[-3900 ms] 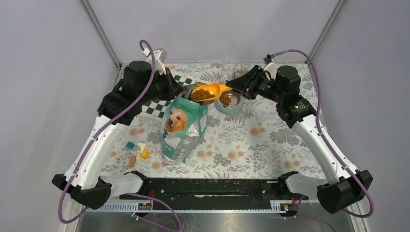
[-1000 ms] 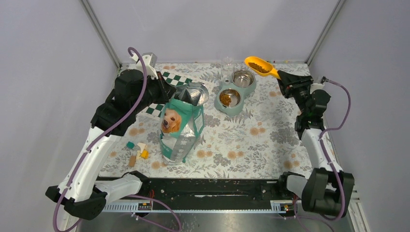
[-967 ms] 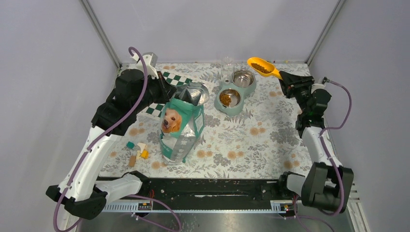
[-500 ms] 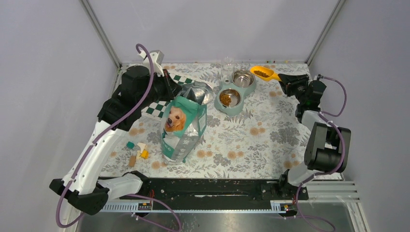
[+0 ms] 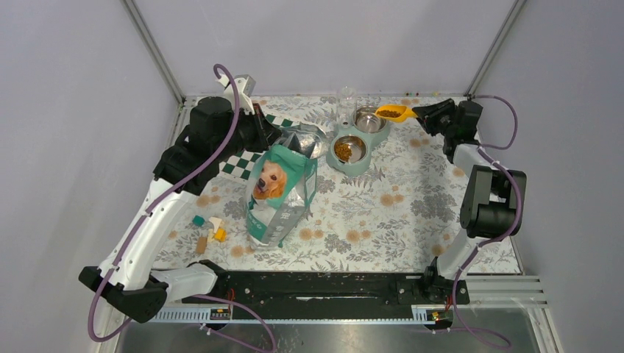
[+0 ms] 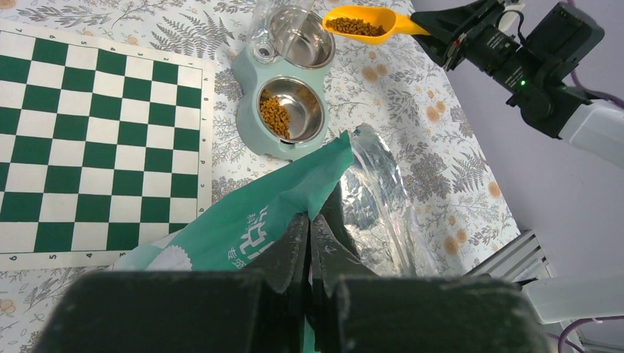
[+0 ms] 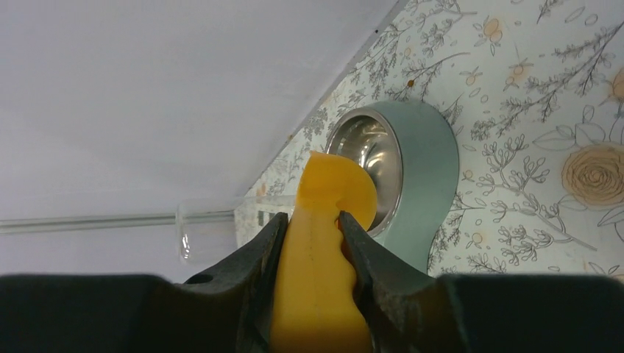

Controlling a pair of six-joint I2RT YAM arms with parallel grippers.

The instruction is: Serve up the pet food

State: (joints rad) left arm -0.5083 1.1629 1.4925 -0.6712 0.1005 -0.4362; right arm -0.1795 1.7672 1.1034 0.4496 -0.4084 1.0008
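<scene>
The enclosure has three plain walls in pale lavender-grey: the back wall (image 5: 324,44), the left wall (image 5: 66,132) and the right wall (image 5: 581,110). An aluminium post stands at each rear corner, the left post (image 5: 151,48) and the right post (image 5: 497,44). Both posts lean outward in the top view. The table (image 5: 397,220) carries a white cloth printed with grey foliage and orange flowers. A brushed metal plate (image 5: 338,340) lies below the near edge. Lighting is even and diffuse; shadows are soft.

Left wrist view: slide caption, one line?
Left hand grips the teal bag; right hand holds an orange scoop of kibble near the empty bowl.
</scene>
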